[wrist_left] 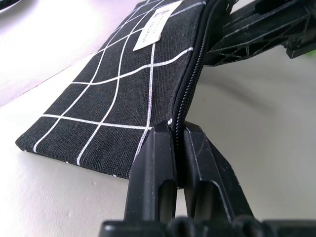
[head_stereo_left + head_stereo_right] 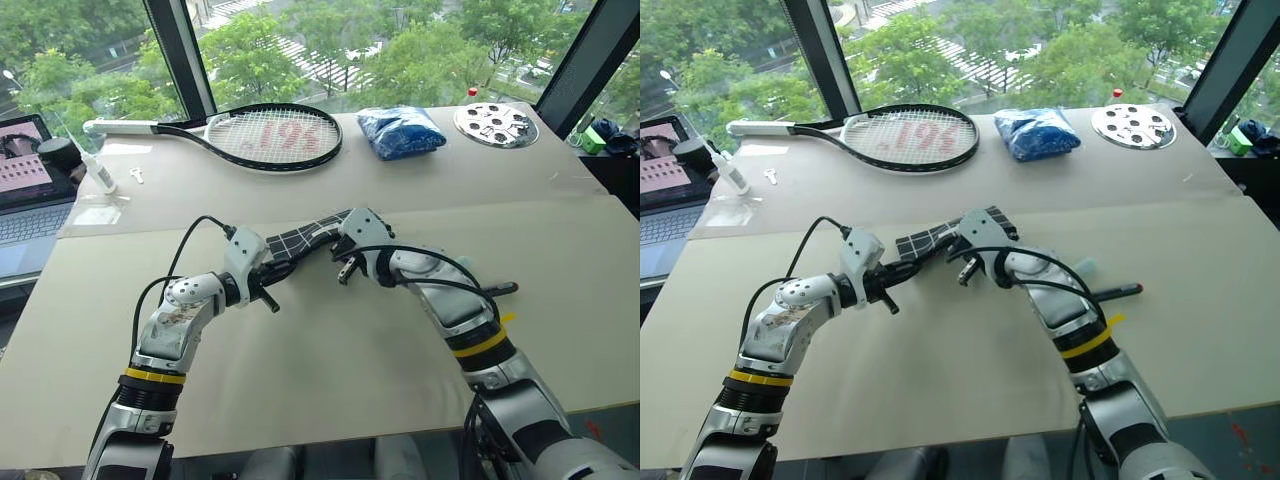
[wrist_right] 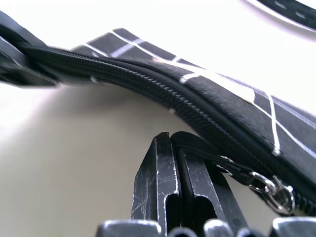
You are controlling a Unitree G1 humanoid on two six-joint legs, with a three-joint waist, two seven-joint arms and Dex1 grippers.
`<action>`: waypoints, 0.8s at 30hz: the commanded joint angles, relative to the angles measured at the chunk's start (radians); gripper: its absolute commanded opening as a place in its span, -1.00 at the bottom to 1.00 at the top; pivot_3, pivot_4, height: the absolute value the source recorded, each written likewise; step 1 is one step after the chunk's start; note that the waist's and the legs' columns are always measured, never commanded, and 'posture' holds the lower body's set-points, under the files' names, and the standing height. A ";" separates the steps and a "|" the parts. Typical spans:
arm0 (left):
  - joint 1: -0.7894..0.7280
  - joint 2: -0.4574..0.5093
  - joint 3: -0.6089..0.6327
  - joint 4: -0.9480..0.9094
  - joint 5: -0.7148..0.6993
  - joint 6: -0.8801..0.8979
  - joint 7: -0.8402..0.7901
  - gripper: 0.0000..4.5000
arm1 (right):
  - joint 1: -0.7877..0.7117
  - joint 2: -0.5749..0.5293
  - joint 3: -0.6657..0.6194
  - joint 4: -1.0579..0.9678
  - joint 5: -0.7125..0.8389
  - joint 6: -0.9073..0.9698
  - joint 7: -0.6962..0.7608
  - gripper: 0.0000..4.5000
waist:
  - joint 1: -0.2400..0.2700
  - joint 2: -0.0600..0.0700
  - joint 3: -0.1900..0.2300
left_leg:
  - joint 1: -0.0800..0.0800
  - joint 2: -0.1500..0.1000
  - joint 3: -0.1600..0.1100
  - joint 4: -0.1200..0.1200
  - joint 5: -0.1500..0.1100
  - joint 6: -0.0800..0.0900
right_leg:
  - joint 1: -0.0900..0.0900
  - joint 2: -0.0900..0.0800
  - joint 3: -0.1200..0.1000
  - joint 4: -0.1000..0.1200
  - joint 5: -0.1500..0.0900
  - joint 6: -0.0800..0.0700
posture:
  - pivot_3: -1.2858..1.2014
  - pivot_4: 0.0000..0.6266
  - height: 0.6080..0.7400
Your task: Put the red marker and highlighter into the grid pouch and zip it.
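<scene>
The grid pouch (image 2: pixel 305 237) is lifted a little off the table between my two grippers, its zipper edge facing me. My left gripper (image 1: pixel 178 131) is shut on the pouch's near end, right at the zipper line. My right gripper (image 3: pixel 172 136) is shut on the black zipper pull (image 3: pixel 232 168), beside its small metal ring. The red marker (image 2: pixel 1122 292) lies on the table to the right, just past my right forearm. A pale stubby shape (image 2: pixel 1086 268), likely the highlighter, peeks out behind that forearm.
At the far side of the table lie a tennis racket (image 2: pixel 262 136), a blue plastic bag (image 2: pixel 400 132) and a round silver disc (image 2: pixel 495 123). A laptop (image 2: pixel 22 190) sits at the left edge, with a white tube (image 2: pixel 100 172) near it.
</scene>
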 commanded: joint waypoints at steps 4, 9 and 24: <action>-0.032 0.000 -0.005 -0.007 -0.011 -0.018 -0.018 -1.00 | -0.054 -0.017 0.107 -0.014 -0.035 -0.026 0.110 -0.98 | -0.008 0.000 0.000 | 0.000 0.000 0.000 0.000 0.000 0.000 | 0.000 0.000 0.000 0.000 0.000 0.000 | 0.03 -0.52 1.00; -0.035 0.001 -0.004 -0.004 -0.013 -0.017 -0.021 -1.00 | -0.125 0.017 0.081 0.085 -0.060 -0.060 0.073 -0.98 | -0.013 0.000 0.000 | 0.000 0.000 0.000 0.001 0.000 0.000 | 0.000 0.000 0.000 0.000 0.000 0.000 | 0.03 -0.52 1.00; -0.016 0.005 0.034 -0.048 -0.057 0.012 -0.011 -1.00 | 0.018 -0.168 -0.220 -0.255 0.237 0.173 0.286 0.58 | -0.008 0.000 0.000 | -0.001 -0.001 -0.001 0.001 0.000 0.000 | 0.000 0.000 0.000 0.001 0.001 0.001 | 0.03 -0.52 1.00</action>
